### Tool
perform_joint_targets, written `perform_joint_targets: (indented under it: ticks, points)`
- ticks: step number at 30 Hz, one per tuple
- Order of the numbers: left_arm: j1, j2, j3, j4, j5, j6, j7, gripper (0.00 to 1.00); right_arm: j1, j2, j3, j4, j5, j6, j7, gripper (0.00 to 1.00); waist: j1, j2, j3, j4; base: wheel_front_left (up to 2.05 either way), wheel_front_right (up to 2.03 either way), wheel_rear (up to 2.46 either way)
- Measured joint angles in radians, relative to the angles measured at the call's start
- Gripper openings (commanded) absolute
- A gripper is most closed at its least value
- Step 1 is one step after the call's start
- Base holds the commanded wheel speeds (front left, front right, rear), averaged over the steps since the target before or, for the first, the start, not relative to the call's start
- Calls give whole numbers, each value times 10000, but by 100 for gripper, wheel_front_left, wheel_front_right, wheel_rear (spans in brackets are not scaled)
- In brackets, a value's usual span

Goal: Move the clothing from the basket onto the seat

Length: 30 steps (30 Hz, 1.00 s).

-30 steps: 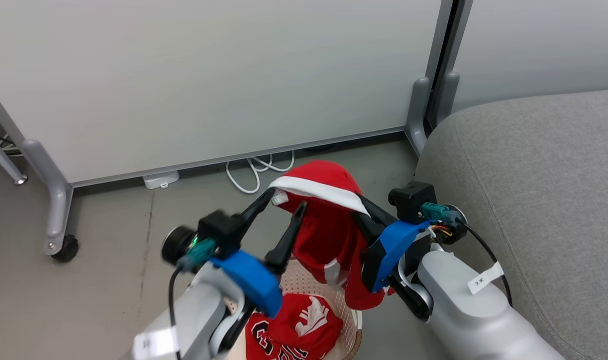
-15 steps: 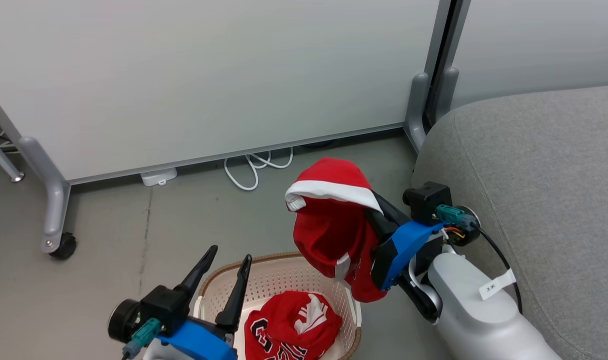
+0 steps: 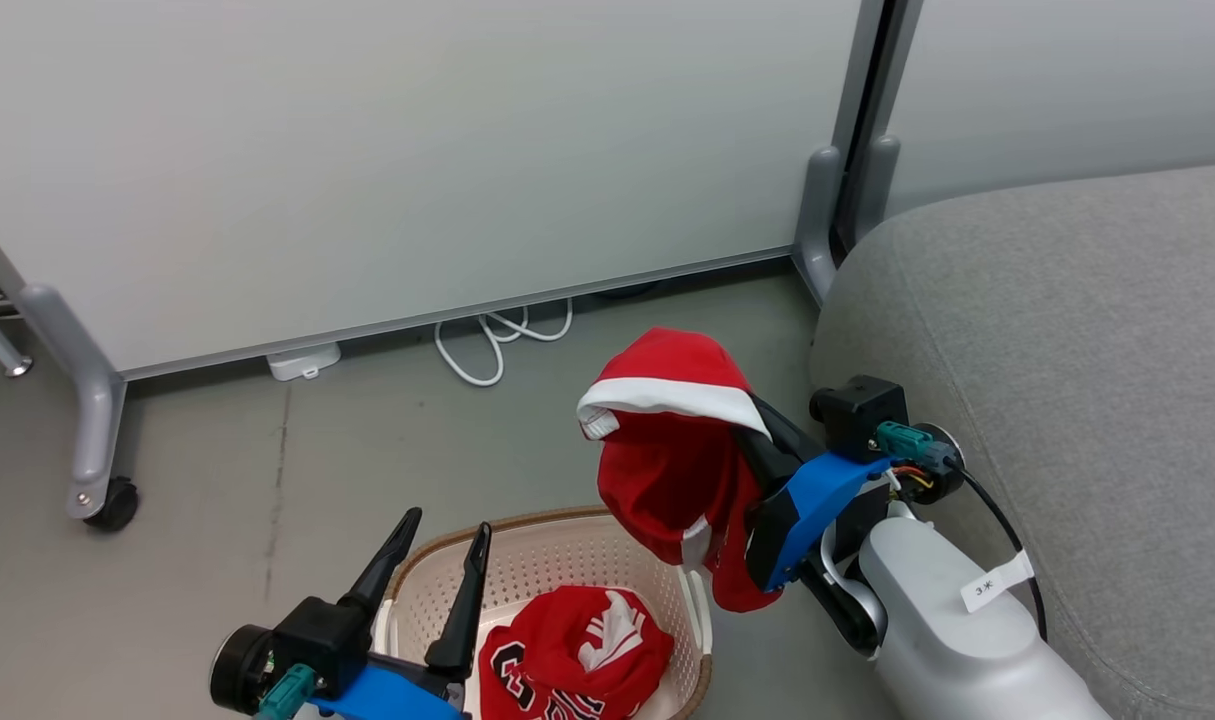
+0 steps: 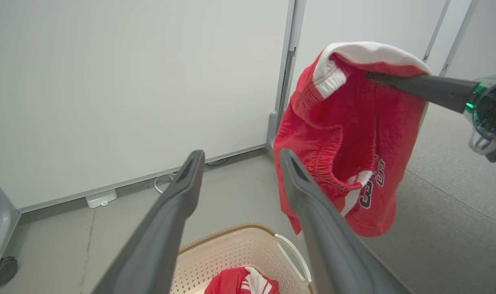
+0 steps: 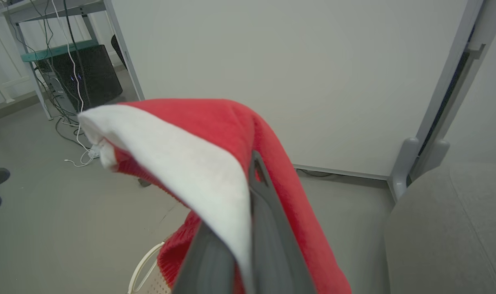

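Right gripper (image 5: 251,171) pinched the red shorts (image 3: 667,470) at the white waistband, so they hung clear above the basket (image 3: 567,560), presumably for carrying to the seat (image 3: 1067,350) alongside. Left gripper (image 3: 448,520) hovered spread and empty over the red jersey (image 3: 577,650) lying inside.

Red clothing (image 3: 672,470) with a white band; cream basket (image 3: 557,560) dotted with holes (brown woven rim); light grey seat (image 3: 1067,330).
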Motion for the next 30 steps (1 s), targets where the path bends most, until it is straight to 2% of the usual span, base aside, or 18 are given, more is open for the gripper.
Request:
perform_joint_targets:
  ticks: [5,10,25,30]
  points:
    - [12,-138,180,-61,169,-86,0,100,-4,0,-35,-40,-2,0,0,0,0,1,15,-394,0,0,0]
    - [5,-242,247,-61,282,-94,0,100,-25,0,-82,-127,-56,0,-2,0,1,0,58,-1062,0,0,0]
    - [-173,-161,190,-186,418,-109,0,100,-21,-4,-272,-242,-169,0,-4,0,0,0,350,-3827,0,0,0]
    - [-377,-81,-17,-230,437,-109,0,100,20,-10,-619,-362,-217,-2,-4,0,0,1,648,-4473,0,0,0]
